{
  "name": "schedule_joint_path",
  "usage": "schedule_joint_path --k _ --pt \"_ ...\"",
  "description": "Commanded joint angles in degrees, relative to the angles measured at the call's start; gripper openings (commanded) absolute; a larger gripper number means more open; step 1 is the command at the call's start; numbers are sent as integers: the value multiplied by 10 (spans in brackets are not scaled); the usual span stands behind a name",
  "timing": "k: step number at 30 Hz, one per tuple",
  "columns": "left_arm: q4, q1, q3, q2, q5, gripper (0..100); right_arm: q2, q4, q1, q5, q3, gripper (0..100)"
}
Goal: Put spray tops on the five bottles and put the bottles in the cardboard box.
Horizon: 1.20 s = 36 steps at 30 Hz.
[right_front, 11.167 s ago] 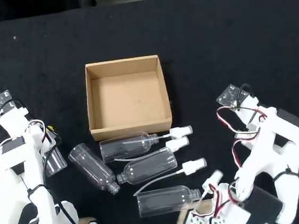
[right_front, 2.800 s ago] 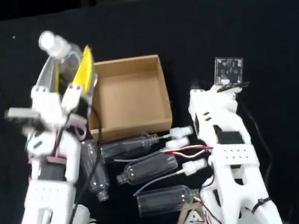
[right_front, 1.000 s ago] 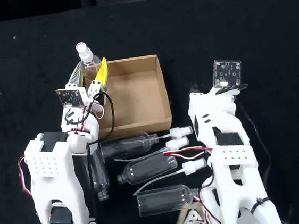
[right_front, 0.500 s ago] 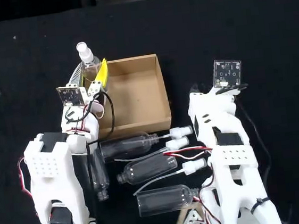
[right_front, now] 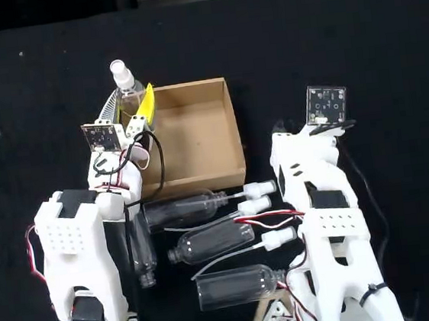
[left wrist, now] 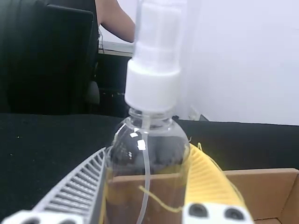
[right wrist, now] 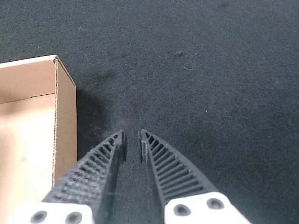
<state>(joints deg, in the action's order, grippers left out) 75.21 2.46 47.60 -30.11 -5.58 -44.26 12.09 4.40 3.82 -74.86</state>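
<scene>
My left gripper is shut on a clear bottle that carries a white spray top. It holds the bottle upright at the far left corner of the cardboard box. In the left wrist view the bottle stands between the grey and yellow fingers, with the box wall behind it. Three bare bottles lie in front of the box. Loose spray tops lie beside them. My right gripper hangs over bare cloth beside the box's right wall, fingers nearly touching, holding nothing.
Another bottle lies partly hidden by the left arm. Red and white cables from the right arm cross the lying bottles. Black cloth stretches open behind and to the right of the box.
The bottle in my left gripper now carries a spray top, and the left arm has brought it to the box's far left corner. Over the last second nothing moves.
</scene>
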Motion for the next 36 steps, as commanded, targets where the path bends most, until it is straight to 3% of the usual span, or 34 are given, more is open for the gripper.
schedule_joint_path --k 1,5,32,36 --pt "2 -1 -17 5 0 182 -16 -18 14 -1 2 42" --pt "4 -1 -6 5 -2 249 -16 -18 14 -1 2 42" --pt "-1 -4 0 40 1 255 -17 -18 14 -1 -2 42" --pt "-97 -8 -5 76 1 282 -17 -18 14 -1 -2 42"
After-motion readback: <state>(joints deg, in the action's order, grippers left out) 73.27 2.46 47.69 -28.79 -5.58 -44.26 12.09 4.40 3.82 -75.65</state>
